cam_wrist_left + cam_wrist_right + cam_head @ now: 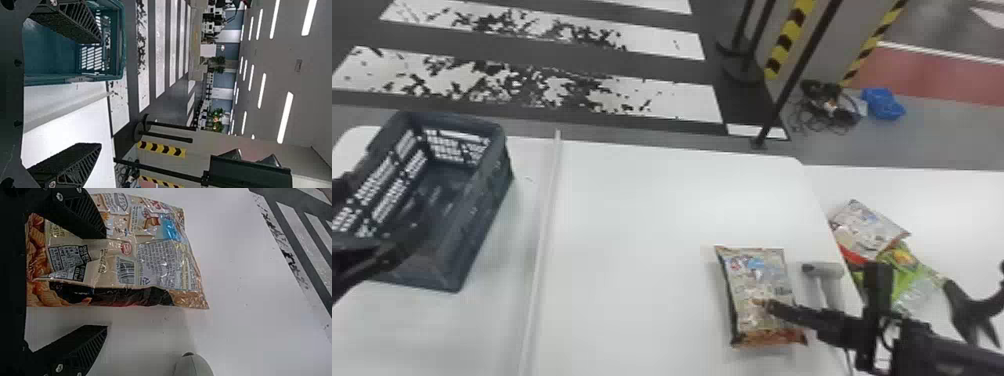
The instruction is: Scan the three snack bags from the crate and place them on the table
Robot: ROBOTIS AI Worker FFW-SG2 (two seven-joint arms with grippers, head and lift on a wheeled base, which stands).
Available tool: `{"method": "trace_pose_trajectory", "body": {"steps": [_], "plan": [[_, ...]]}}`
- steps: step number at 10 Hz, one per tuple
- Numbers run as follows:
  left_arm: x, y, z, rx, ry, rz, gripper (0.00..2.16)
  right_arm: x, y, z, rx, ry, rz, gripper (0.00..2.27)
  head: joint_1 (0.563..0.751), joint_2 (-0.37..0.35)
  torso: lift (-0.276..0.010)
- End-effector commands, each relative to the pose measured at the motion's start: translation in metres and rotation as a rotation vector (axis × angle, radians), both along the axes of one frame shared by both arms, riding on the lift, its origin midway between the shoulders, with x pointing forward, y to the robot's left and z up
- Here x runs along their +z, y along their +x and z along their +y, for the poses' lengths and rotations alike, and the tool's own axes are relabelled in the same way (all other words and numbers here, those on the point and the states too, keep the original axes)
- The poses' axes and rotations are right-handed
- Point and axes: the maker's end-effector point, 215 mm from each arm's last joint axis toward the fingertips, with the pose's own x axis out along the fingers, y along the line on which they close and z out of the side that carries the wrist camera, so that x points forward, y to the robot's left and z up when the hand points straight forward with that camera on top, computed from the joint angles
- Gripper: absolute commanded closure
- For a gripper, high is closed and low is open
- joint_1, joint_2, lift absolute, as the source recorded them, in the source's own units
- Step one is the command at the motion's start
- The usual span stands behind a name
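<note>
In the head view, my right gripper (769,307) is over the lower part of a snack bag (759,285) lying on the table (632,225). In the right wrist view that gripper (106,282) stands open, one finger over the bag (156,262) and the other beside it. Two more bags, a silvery one (867,227) and a green one (897,272), lie at the right. My left gripper (407,245) is at the near end of the dark crate (487,200); in the left wrist view the gripper (100,94) is open, with the crate (74,79) beyond it.
A grey scanner (827,272) lies just right of the single bag, its rounded end (193,368) also in the right wrist view. A pale raised strip (541,240) runs along the table between crate and bag. A black pole (794,80) stands behind the table.
</note>
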Motion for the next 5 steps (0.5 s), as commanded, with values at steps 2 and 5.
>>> {"method": "trace_pose_trajectory", "body": {"steps": [2,5], "plan": [[0.002,0.001,0.002,0.006,-0.003,-0.006,0.06,-0.016,-0.005,0.016,0.049,0.007,0.037,2.01,0.695,-0.199,-0.036],[0.002,0.002,0.003,0.009,-0.007,-0.011,0.06,0.001,-0.001,0.014,0.058,0.008,-0.042,2.23,0.695,-0.18,-0.036]]}}
